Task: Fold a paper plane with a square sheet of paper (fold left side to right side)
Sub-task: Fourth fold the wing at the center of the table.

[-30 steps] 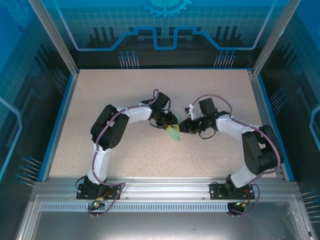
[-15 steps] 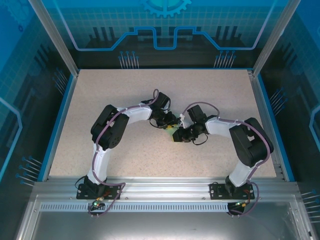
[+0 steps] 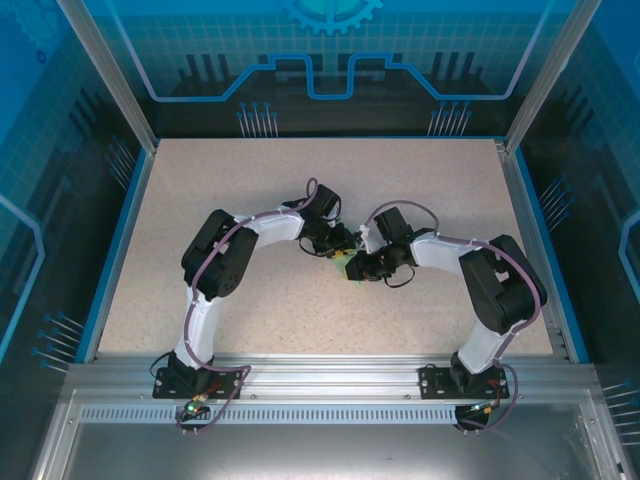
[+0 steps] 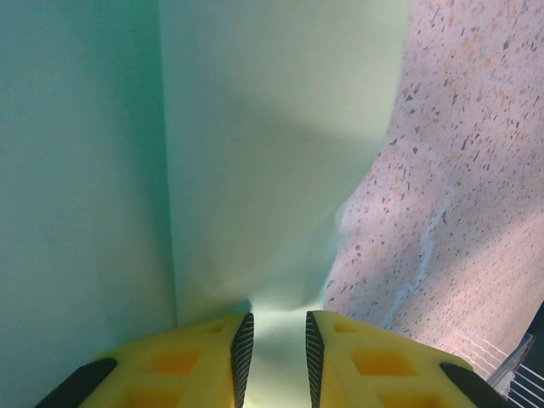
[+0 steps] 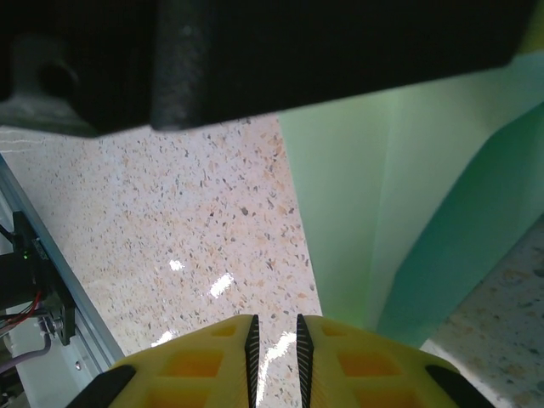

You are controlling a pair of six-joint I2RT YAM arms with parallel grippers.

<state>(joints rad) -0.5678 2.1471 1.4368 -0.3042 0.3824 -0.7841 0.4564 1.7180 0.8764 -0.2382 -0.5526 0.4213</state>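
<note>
Speckled beige table [image 3: 250,180] lies inside a blue-lit enclosure in the top view, where both arms curl inward and meet near its middle. The left claw [image 3: 337,247] and right claw [image 3: 360,264] sit tip to tip and cover nearly all of the paper [image 3: 347,261], leaving a small green patch between them whose shape is hard to make out. A second earlier the right claw stood farther right and a pointed green triangle showed clear on the near side of the left claw; since then the right arm has swung in over it. From the left wrist, the left claw [image 4: 274,327] is drawn narrow and pale mint paper [image 4: 272,127] runs into the slit between its pads, so it pinches the sheet, which spreads ahead and left of the claw, cut off by the frame. From the right wrist, the right claw [image 5: 276,327] is almost closed; tabletop glare shows through the slit, the paper [image 5: 357,195] rises ahead and right, meeting the right finger, and I cannot tell whether it grips. A dark blurred body [image 5: 297,51] blocks everything farther ahead.
</note>
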